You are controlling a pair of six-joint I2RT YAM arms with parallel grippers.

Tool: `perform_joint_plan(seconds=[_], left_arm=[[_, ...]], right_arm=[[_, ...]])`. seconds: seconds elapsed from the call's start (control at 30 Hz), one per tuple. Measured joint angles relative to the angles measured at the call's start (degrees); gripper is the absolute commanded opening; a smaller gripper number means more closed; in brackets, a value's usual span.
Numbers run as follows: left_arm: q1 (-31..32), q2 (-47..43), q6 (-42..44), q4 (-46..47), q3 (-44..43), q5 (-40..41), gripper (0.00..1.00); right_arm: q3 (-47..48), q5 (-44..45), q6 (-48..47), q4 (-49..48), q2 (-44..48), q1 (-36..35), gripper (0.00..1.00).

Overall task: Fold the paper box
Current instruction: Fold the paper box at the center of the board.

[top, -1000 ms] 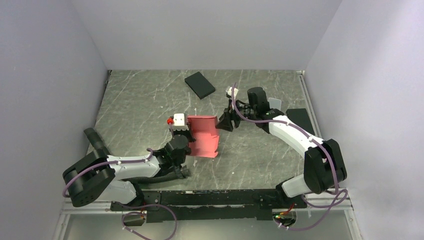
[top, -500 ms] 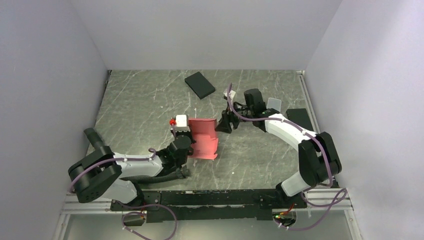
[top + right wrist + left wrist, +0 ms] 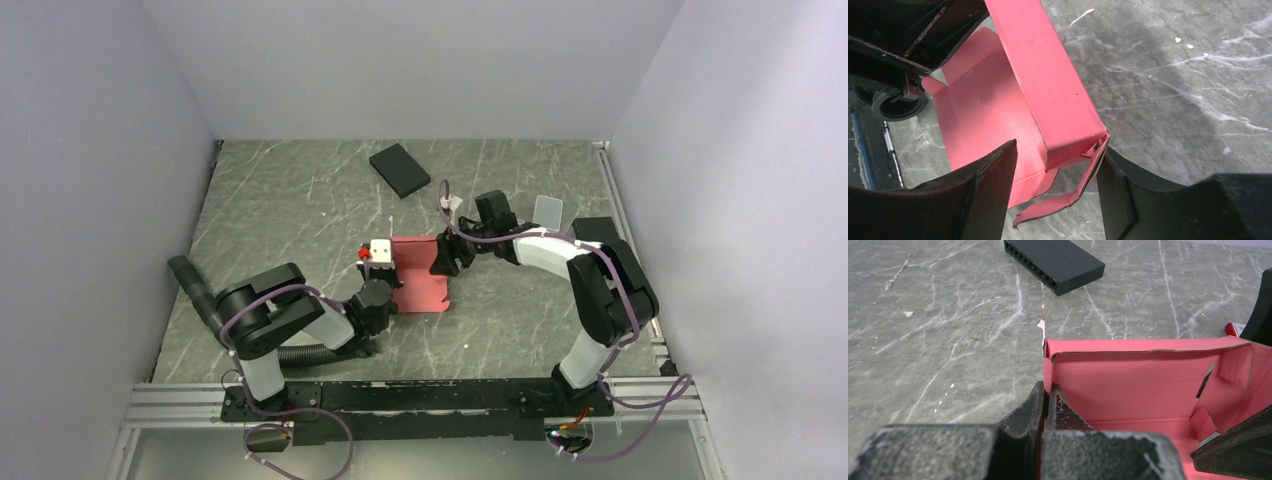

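one pink paper box [image 3: 425,285] mid-table, half folded, long axis running away from me afaict. my left gripper [image 3: 1047,400] is pinched tight on its left wall, so that side's anchored. right gripper [image 3: 1057,152] has its fingers apart, straddling the right wall at the far corner w/ the loose end flap between them, nothing gripped yet. right arm's nearer that flap imo. also 1 black flat box [image 3: 400,170] further back.
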State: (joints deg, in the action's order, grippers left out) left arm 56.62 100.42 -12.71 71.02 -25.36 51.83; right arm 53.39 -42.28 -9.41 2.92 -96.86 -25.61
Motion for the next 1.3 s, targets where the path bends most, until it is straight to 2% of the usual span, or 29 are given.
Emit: perform_joint_plan(seconds=[0.2, 0.37, 0.67, 0.9, 1.0, 1.07, 1.3], left_arm=[[0.0, 2.6, 2.0, 5.5, 0.0, 0.1, 0.00], [0.0, 3.3, 3.4, 6.4, -0.5, 0.7, 0.00], [0.0, 8.3, 7.0, 11.0, -1.0, 1.7, 0.00], [0.0, 12.0, 7.9, 12.9, -1.0, 1.6, 0.00], [0.0, 12.2, 8.1, 13.7, -1.0, 1.6, 0.00], [0.0, 12.4, 8.2, 14.1, -1.0, 1.6, 0.00], [0.0, 14.2, 8.2, 15.3, -1.0, 1.4, 0.00]], right_arm=[[-0.4, -0.3, -1.2, -1.3, -0.1, 0.8, 0.67], [0.4, -3.0, -5.2, 2.4, 0.4, 2.5, 0.72], [1.9, -10.2, -11.2, 8.7, 3.5, 7.8, 0.73], [1.5, -12.0, -11.8, 7.2, 3.9, 11.2, 0.64], [-1.5, -9.7, -10.0, 2.0, 5.3, 11.9, 0.44], [-2.8, -7.2, -8.5, -0.7, 5.8, 12.1, 0.38], [0.1, 0.2, -5.1, -3.4, 1.2, 11.4, 0.38]])
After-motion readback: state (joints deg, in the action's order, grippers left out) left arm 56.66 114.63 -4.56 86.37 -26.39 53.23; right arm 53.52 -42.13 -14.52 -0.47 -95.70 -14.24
